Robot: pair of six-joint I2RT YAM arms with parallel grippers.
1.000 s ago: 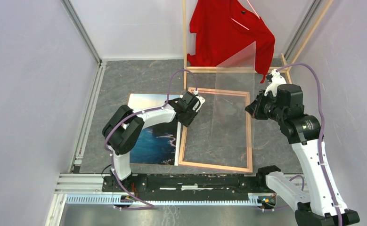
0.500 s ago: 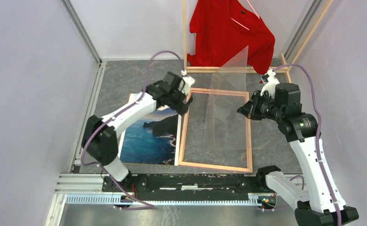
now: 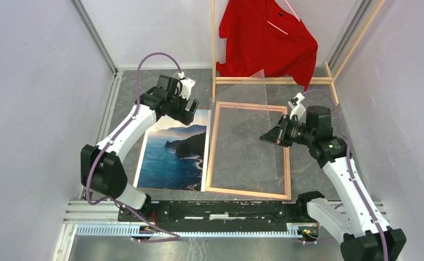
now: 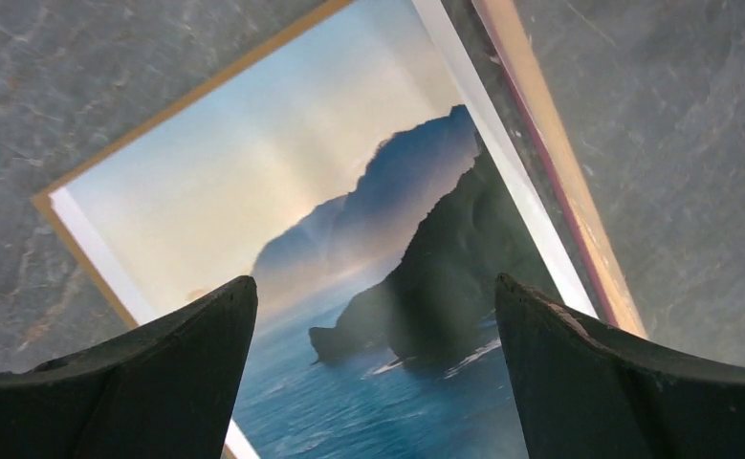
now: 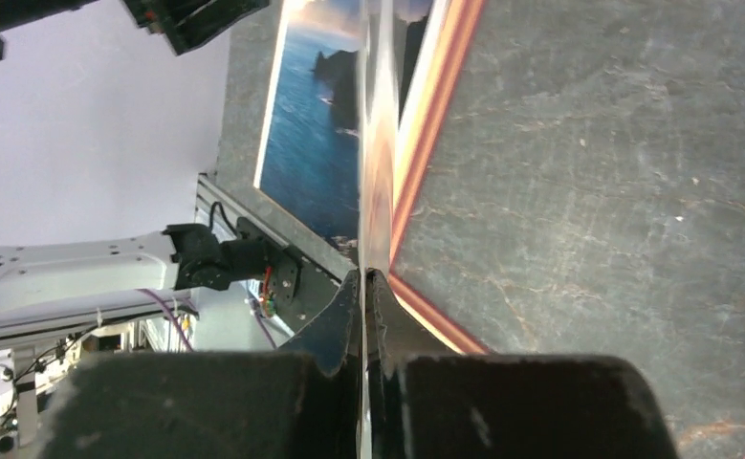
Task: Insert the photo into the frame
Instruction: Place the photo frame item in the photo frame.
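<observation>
left arm point(image 3: 128, 128) is stretched out to the far end of the photo point(image 3: 174, 152), and its jaws are spread wide, gripping nothing. from the left wrist you can see both dark fingers point(image 4: 158, 382) well apart, hanging over the picture's pale sky and dark cliffs.

the photo lies flat on the grey surface point(image 3: 160, 87), picture side up, just left of the frame point(image 3: 247, 192) and outside it. a thin brown board point(image 4: 43, 199) peeks out under its far corner. the photo's right edge runs close along the frame's left rail; touching or not, i cannot tell.

the frame lies flat too, and the grey surface shows through its opening.

over on the right, right arm point(image 3: 340, 174) has its jaws pressed together, pinching the edge of a clear sheet point(image 3: 253, 141). the right wrist view shows the sheet's thin edge point(image 5: 376, 143) caught between the two fingers point(image 5: 335, 330). the sheet stands tilted over the frame, right edge raised, left edge down toward the left rail.

at the back, a red shirt point(image 3: 264, 32) hangs on a wooden rack point(image 3: 213, 49).
</observation>
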